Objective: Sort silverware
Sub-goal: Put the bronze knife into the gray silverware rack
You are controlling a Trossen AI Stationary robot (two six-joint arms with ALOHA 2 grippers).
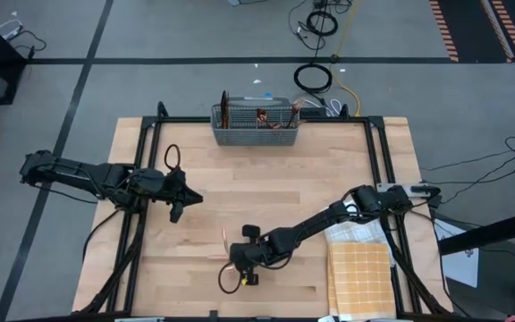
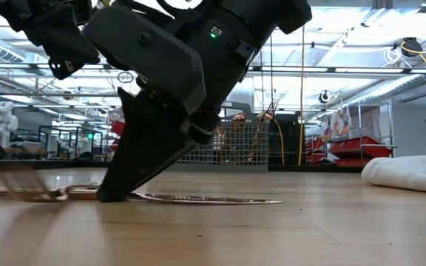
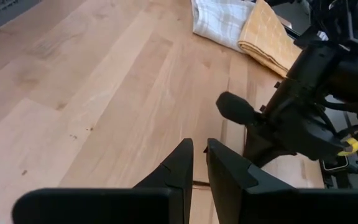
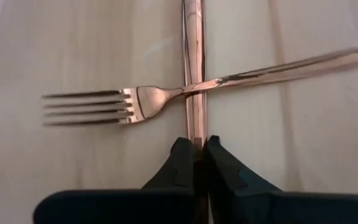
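While I've got all four feeds up, here's what I see. The right tool (image 1: 242, 275) is down at the near edge of the wooden surface (image 1: 266, 188), tilted with its fingertips on the wood, and its two fingers are pressed together on a long copper piece (image 4: 194, 68) that runs straight out from between them. I can't say if it's a knife or a handle of something else, only a narrow shiny strip shows. A copper fork (image 4: 191, 90) lies across that piece, resting on top of it, tines to one side and handle to the other. In the low view the same bits lie flat on the wood beside the tool's tip.

The left tool (image 1: 176, 207) hangs over the left side of the surface, well apart from the right one. Its fingers stand close with a thin gap between them and nothing in there that I can see.

The rest of the silverware (image 1: 262, 116) stands upright in the grey mesh caddy (image 1: 256, 134) at the far edge of the surface, middle-ish. I can't count the pieces from here.

A yellow checked cloth (image 1: 359, 277) lies at the near right corner, with a white cloth (image 3: 219, 22) tucked just beside it.
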